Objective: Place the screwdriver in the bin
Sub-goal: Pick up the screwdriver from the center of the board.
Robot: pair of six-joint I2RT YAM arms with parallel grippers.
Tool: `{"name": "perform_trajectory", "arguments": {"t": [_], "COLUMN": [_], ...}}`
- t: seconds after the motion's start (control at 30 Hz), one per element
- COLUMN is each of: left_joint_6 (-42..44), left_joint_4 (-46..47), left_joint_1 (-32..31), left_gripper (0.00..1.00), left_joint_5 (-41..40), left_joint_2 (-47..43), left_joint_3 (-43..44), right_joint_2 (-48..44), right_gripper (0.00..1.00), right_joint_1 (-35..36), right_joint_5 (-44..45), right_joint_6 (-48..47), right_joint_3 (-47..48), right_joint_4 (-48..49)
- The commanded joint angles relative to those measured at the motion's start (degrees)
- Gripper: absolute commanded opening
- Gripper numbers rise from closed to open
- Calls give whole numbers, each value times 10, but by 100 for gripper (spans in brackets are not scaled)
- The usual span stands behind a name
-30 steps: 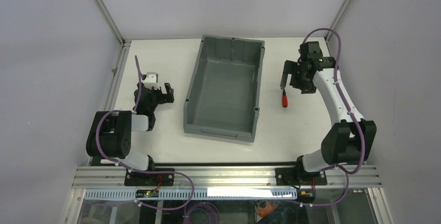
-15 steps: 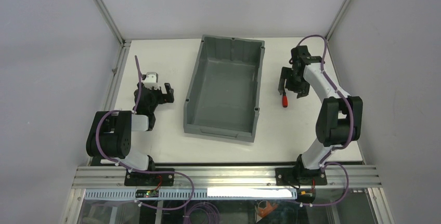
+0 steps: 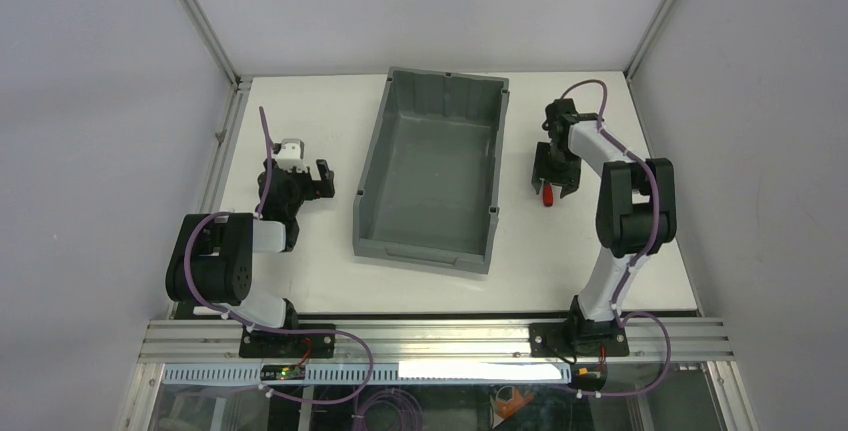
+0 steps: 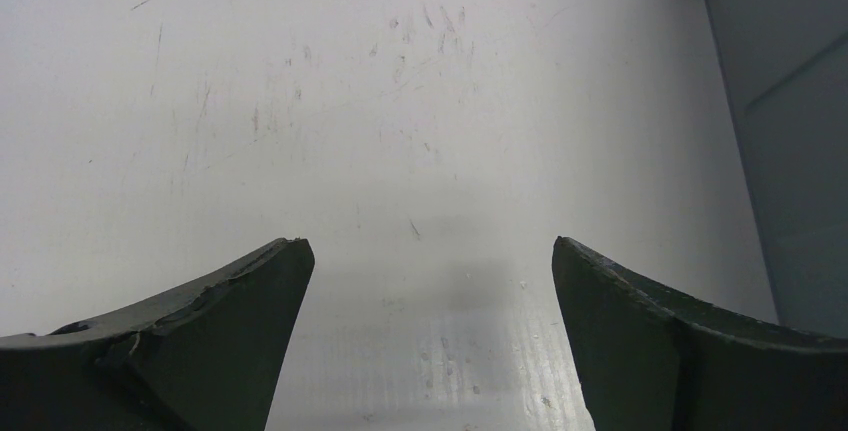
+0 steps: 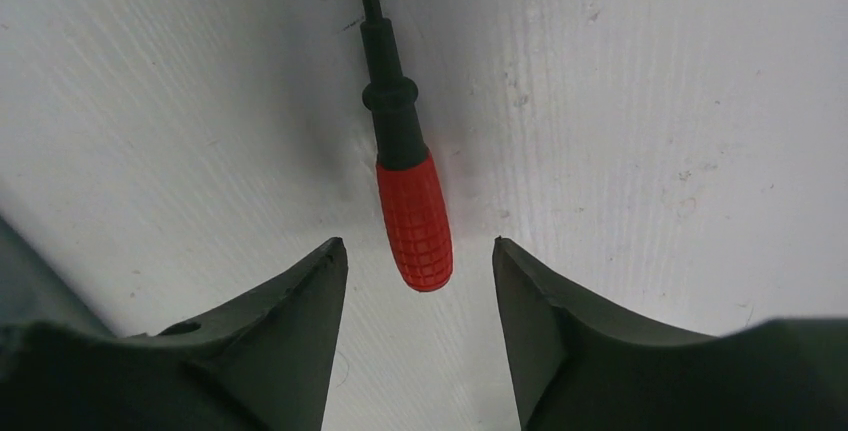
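claw [image 5: 418, 244] part-open astride screwdriver [image 5: 411, 213], not touching

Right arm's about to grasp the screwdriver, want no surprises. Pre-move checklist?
1. Screwdriver handle sits between the fingers of the right gripper: ok.
2. Jaws open, gap on both sides of the handle: ok.
3. Screwdriver flat on the table, outside the bin: ok.
4. Bin interior free of obstructions: ok.
5. Left gripper open, away on the bin's other side: ok.
6. Fingers low enough to grip: cannot tell.
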Motion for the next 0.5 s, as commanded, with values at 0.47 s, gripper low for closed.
{"name": "perform_trajectory", "arguments": {"t": [0.47], "left_joint_6": [-6], "left_joint_4": [19], "left_joint_1": [-3], "left_gripper": [99], "left_joint_5": [12], "left_joint_2": [-17], "left_joint_3": [-5], "right_joint_2": [38], "right_gripper": [18], "right_joint_1": [3], "right_joint_5": [9], "right_joint_6": [-6], "right_joint_3": [-12], "right_joint_4": [40]}}
